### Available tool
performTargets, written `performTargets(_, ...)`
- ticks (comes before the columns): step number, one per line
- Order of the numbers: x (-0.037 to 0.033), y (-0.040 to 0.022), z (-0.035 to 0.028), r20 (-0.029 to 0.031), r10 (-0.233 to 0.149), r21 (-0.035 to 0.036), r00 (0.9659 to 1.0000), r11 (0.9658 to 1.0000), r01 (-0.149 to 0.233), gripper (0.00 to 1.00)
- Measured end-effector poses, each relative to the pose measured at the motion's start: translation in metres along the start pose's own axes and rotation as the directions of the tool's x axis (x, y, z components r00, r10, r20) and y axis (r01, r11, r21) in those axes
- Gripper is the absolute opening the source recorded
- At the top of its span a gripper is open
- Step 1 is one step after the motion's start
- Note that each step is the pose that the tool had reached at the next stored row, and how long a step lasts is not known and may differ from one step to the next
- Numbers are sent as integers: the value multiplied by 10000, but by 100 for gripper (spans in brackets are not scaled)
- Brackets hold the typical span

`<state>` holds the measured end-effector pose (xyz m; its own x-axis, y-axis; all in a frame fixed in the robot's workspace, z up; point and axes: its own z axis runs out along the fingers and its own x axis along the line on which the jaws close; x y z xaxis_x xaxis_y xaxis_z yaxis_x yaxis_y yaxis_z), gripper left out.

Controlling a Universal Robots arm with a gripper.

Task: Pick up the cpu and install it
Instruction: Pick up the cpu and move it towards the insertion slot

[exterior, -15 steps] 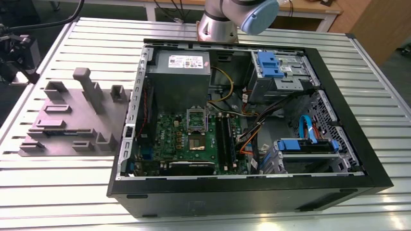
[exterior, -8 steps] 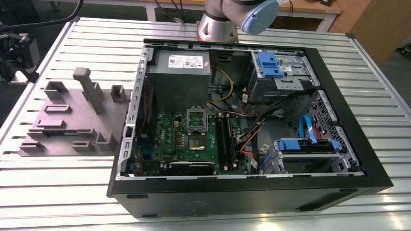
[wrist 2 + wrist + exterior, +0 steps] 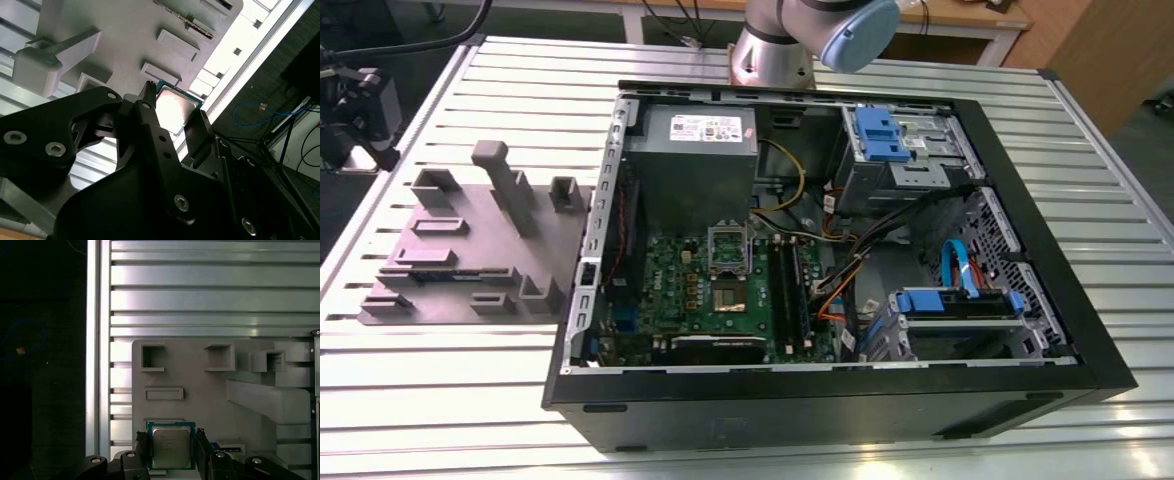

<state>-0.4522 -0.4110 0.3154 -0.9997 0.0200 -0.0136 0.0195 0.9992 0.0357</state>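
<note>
Held flat with its shiny side up, the cpu (image 3: 171,449) hangs above the grey tray (image 3: 200,390). The black tool (image 3: 171,435) sits close around it and is squeezing the cpu. The tray lies on the ribbed metal desk (image 3: 200,290).

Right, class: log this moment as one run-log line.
gripper: shut on the cpu | position: over the grey fixture | install: not yet done
</note>
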Motion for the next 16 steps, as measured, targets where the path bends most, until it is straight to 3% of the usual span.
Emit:
performTargets(15,0,1,-28,0,0,0,10000,10000,0,47)
performTargets(16,-1,2,-63,0,0,0,10000,10000,0,47)
